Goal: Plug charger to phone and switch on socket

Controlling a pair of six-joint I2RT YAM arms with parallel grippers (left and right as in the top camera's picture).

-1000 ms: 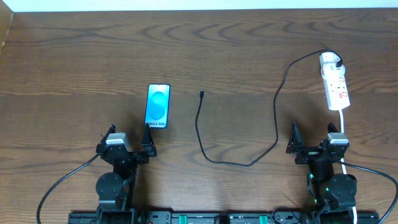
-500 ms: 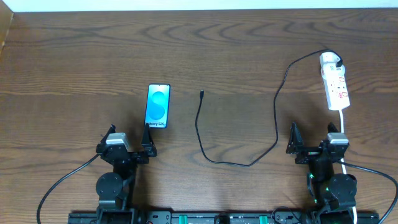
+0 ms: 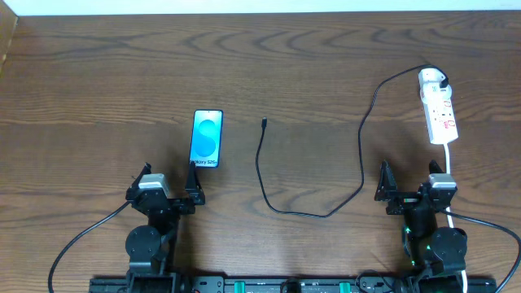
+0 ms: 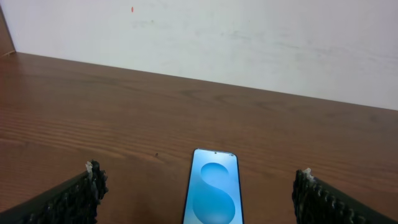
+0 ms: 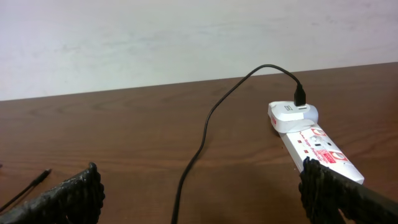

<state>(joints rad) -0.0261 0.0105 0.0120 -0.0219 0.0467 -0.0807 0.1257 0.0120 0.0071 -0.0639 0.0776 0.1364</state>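
— What do we see nearest to us?
— The left arm and the right arm, both at the 6 o'clock edge of the brown worktop. The left jaws are spread wide and hold nothing. The right jaws are also spread wide and hold nothing.
— And the phone?
— It lies flat just beyond the left jaws, at about 1 o'clock from them, with the blue screen lit. Its long side points to 12 o'clock. Nothing is plugged into it.
— Where do we find the charger?
— Its black cable makes a low loop between the two arms. The connector tip lies free on the wood at 3 o'clock from the phone, near but apart.
— And the other end?
— It goes up to 12 o'clock and enters the white plug head. This sits on the far end of the socket, at about 1 o'clock from the right jaws. We cannot tell how the switch stands.
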